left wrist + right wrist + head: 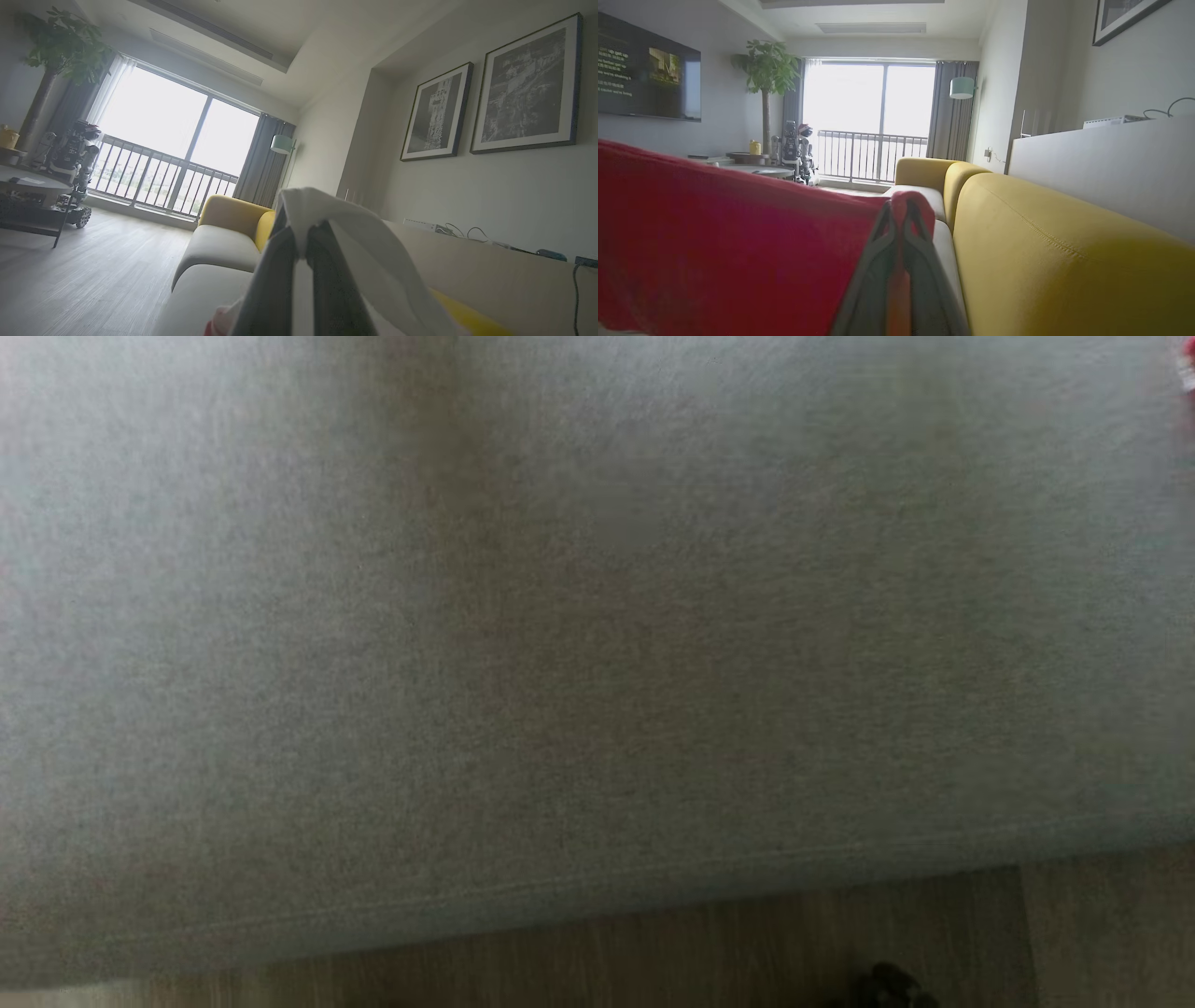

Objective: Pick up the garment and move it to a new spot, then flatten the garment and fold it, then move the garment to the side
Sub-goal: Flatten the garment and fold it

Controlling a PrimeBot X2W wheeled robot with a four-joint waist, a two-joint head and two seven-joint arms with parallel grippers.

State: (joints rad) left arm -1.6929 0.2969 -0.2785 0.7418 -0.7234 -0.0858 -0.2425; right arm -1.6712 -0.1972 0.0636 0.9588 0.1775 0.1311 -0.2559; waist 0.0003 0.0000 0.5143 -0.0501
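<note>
Most of the head view was taken up by the grey woven sofa seat cushion (560,663), blurred. A strip of brown wooden floor (653,952) lay under its front seam, and a small scrap of red (1187,373) sat at the upper right corner, too blurred to name for certain. From the left wrist, the left pincer (306,232) stood closed. Its two dark fingers pinched together on a fold of white cloth (369,238) that draped over the tips and fell away to that view's right. A pinkish-red patch showed low beside the fingers, so this white part was probably a piece of the same garment, though I could not tell for sure. From the right wrist, the right pincer (899,210) was likewise clamped, on the red soft-fabric garment (714,242). The garment's upper edge ran from the fingertips off to that view's left, held up beside the yellow padded sofa backrest (1041,242). By my reading the pick-up was done and the carry to a new spot was in hand. Laying the garment down, flattening it, folding it and shifting it to the side were all left to do.
</note>
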